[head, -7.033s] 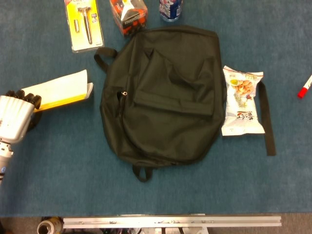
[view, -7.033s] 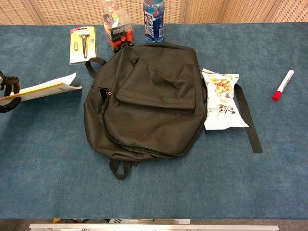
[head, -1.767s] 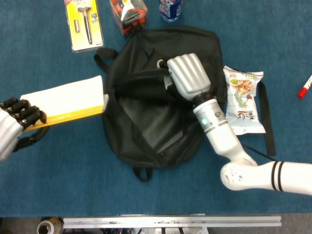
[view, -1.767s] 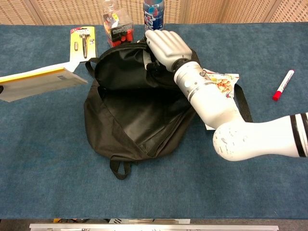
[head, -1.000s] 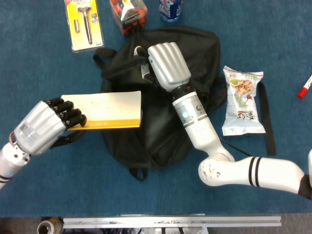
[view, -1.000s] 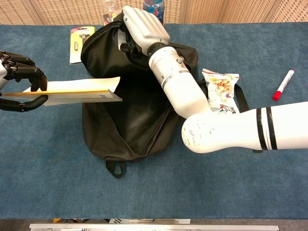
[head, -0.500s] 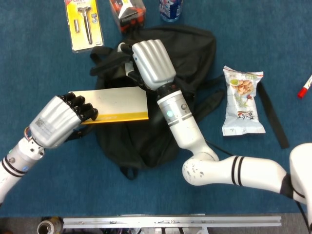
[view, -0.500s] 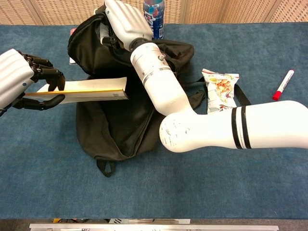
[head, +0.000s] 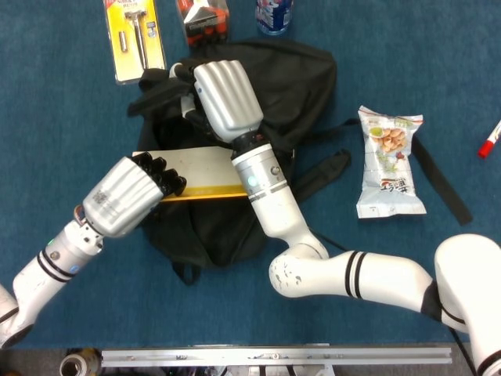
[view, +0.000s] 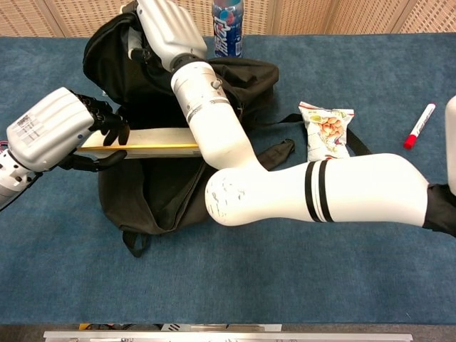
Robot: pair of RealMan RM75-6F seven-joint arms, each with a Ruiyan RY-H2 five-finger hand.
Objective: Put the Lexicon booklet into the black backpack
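Note:
The black backpack (head: 305,86) (view: 153,189) lies in the middle of the blue table with its mouth pulled open. My right hand (head: 225,98) (view: 162,30) grips the upper flap and holds it raised. My left hand (head: 129,194) (view: 53,130) holds the Lexicon booklet (head: 202,172) (view: 153,139), white with a yellow edge, flat and level. The booklet's far end reaches into the open mouth, under my right forearm, which hides that end.
At the far edge lie a carded razor pack (head: 137,35), a red-and-black packet (head: 205,17) and a blue bottle (head: 274,14) (view: 226,28). A snack bag (head: 390,160) (view: 328,135) rests on a backpack strap to the right. A red marker (head: 489,141) (view: 419,127) lies far right.
My left hand has carried the booklet rightward, deeper into the open backpack. My right hand has drawn the flap to the left, and the bag has shifted left with it.

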